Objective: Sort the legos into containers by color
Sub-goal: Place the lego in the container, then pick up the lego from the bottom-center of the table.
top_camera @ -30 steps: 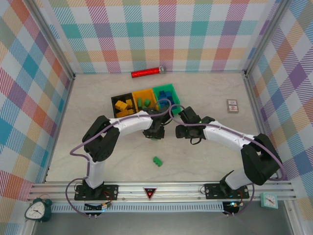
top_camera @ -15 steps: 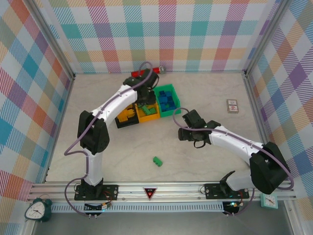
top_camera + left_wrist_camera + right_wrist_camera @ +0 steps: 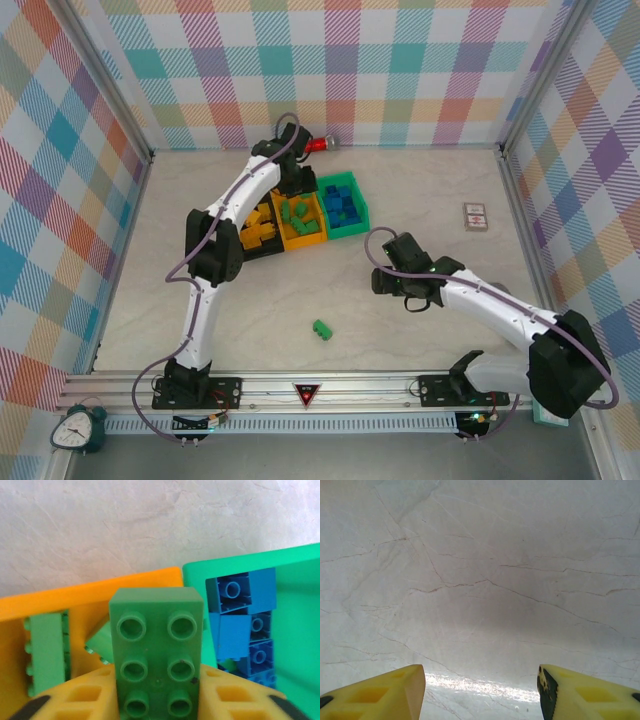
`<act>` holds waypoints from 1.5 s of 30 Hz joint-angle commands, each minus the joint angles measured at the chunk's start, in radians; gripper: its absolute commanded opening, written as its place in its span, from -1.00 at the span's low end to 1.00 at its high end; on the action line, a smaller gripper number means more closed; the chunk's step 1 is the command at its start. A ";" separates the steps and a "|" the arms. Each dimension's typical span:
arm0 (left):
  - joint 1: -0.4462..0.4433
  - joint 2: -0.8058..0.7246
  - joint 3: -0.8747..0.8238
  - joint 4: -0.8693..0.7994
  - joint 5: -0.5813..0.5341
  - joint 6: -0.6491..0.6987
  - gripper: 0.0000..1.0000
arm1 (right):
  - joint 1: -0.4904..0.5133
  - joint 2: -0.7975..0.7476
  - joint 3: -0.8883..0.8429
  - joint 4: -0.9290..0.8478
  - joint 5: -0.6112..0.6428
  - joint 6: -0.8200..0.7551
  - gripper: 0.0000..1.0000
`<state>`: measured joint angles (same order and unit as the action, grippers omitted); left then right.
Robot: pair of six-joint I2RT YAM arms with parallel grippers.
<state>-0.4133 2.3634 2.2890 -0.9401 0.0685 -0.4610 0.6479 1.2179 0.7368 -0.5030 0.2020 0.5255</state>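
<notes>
My left gripper [image 3: 294, 188] hangs over the yellow-orange container [image 3: 300, 232], opening to let go of a green lego [image 3: 156, 645] that still sits between its yellow fingers [image 3: 82, 695]. Below it that container [image 3: 80, 600] holds green legos [image 3: 46, 650]. The green container [image 3: 295, 630] beside it holds blue legos [image 3: 240, 630]. The black container [image 3: 236, 210] holds yellow-orange legos [image 3: 262, 228]. A single green lego [image 3: 322, 329] lies on the table toward the near edge. My right gripper [image 3: 386, 281] [image 3: 480, 680] is open over bare table with nothing between its fingers.
A red cylinder [image 3: 316, 144] lies by the back wall just behind the left arm. A small white card box [image 3: 475, 216] rests at the right. The marbled tabletop [image 3: 420, 190] is walled in by checked panels.
The left arm has swung from mid-table up to the containers, carrying the green lego, and now reaches over the yellow-orange one. The right arm has drawn back a little toward the right.
</notes>
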 commanded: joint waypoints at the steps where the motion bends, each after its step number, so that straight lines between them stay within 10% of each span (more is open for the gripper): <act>1: 0.007 -0.063 -0.008 0.035 0.056 -0.012 0.01 | -0.004 -0.032 -0.024 -0.024 0.013 0.024 0.24; 6: 0.007 -0.220 -0.212 0.166 0.032 -0.003 0.36 | -0.005 -0.026 -0.033 -0.010 0.000 0.029 0.24; 30: -0.059 -0.843 -1.182 0.628 0.057 -0.079 0.35 | 0.004 0.139 0.021 0.102 -0.193 0.006 0.24; 45: -0.069 -1.065 -1.462 0.630 -0.026 -0.135 0.34 | 0.294 0.253 0.103 0.159 -0.297 -0.161 0.24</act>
<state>-0.4755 1.3369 0.8570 -0.3176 0.0731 -0.5701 0.9016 1.4425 0.7925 -0.3592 -0.0570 0.4274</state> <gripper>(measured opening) 0.670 0.621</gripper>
